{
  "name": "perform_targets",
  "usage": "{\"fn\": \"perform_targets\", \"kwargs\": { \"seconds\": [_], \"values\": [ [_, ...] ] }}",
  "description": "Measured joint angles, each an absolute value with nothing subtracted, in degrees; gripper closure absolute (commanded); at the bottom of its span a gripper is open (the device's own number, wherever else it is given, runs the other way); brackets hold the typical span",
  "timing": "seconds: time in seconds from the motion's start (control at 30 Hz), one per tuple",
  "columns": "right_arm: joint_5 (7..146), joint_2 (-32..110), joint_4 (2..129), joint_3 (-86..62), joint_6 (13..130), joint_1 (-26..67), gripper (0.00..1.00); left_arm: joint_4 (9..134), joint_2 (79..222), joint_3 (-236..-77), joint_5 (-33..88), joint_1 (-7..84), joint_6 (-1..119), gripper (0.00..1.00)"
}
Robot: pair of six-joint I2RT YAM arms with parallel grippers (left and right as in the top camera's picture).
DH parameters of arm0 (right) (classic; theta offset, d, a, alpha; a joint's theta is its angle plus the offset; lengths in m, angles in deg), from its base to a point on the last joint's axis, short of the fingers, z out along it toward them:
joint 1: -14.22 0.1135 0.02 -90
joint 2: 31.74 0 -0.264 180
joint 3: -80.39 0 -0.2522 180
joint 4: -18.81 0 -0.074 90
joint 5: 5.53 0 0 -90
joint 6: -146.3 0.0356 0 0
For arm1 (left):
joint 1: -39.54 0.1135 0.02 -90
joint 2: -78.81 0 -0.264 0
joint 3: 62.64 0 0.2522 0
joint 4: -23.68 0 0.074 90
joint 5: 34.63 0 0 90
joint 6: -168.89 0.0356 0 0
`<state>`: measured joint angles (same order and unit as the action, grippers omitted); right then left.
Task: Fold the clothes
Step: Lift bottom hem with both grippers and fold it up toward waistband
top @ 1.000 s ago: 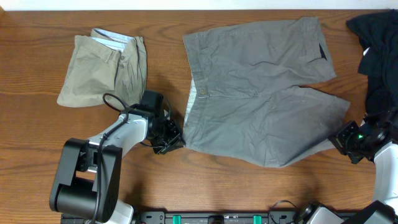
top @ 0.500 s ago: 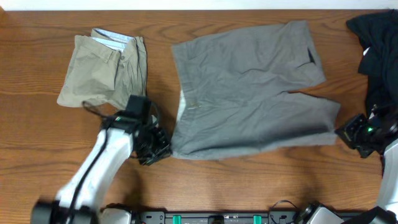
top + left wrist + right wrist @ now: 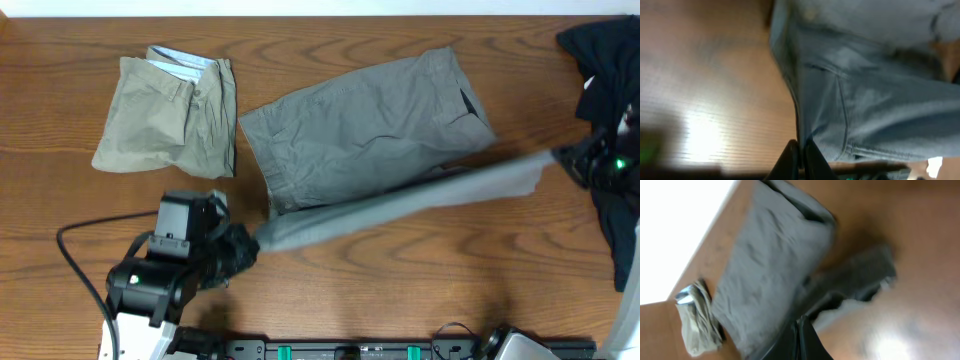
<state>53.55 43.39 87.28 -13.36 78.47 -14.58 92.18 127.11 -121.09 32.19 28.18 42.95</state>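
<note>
Overhead, the mid-grey cotton shorts (image 3: 370,130) are lying closer to the folded khaki-beige shorts (image 3: 170,110) than a second ago, and their near edge is lifting as a taut band. The left gripper (image 3: 246,247), below-right of the khaki pair, and the right gripper (image 3: 565,162), far to their right, are both clenching that edge, so the lengthwise fold is getting underway.

No writing, label, brand or number can be read anywhere: not on the grey shorts (image 3: 360,130), the khaki shorts (image 3: 165,115), the black garment (image 3: 600,50) or the table (image 3: 400,290).
</note>
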Motion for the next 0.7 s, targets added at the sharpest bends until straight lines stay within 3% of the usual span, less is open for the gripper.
{"fn": "perform_targets", "kwargs": {
  "seconds": [0.2,0.47,0.7],
  "values": [
    [55.6,47.3,68.0,-12.4,81.9,-8.0,0.99,72.9,133.2,-121.2,32.2,28.3,46.4,0.94],
    [55.9,59.2,46.7,-12.1,88.2,-1.9,0.99,61.6,145.7,-121.2,36.5,28.3,50.3,0.94],
    [56.0,72.1,28.7,-11.8,94.7,-0.5,0.99,44.4,153.3,-121.2,40.8,28.6,53.9,0.94]
  ]
}}
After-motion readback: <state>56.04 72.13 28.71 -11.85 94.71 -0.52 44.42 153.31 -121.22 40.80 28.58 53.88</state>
